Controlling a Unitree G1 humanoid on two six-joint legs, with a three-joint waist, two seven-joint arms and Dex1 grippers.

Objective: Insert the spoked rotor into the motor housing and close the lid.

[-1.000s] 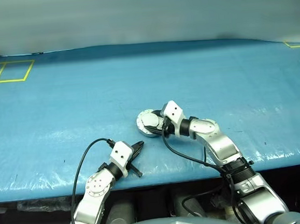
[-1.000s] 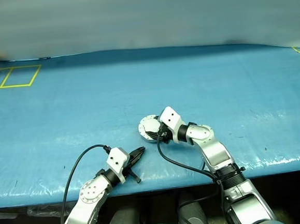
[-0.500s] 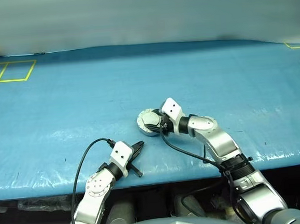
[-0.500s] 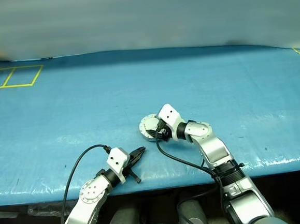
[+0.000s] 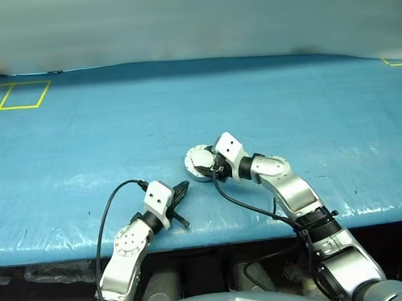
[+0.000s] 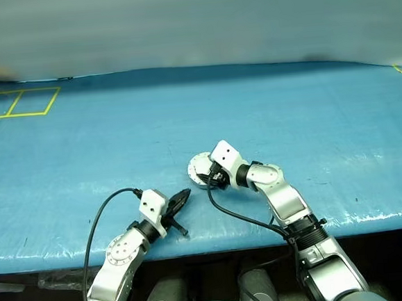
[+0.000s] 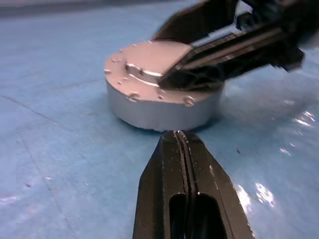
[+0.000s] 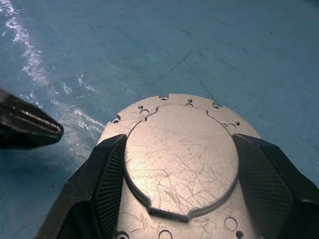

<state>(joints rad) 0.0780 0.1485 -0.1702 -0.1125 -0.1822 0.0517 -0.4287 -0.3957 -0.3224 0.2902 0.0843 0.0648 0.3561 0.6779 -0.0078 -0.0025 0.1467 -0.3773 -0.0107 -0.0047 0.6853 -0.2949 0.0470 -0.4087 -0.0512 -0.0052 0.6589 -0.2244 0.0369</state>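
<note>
Silver lid (image 8: 180, 159) seated on housing (image 7: 164, 107), right claw (image 5: 213, 168) gripping it; clenched left claw (image 5: 183, 188) has risen nearer.

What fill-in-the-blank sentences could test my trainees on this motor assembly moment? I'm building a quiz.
1. The lid lies on the motor housing with its plain ___ face up.
2. The right gripper has a finger on each ___ of the lid's raised centre.
3. The left gripper is ___, its tip pointing at the housing.
4. The housing stands on a ___ table.

Missing words: grey; side; shut; blue
</note>
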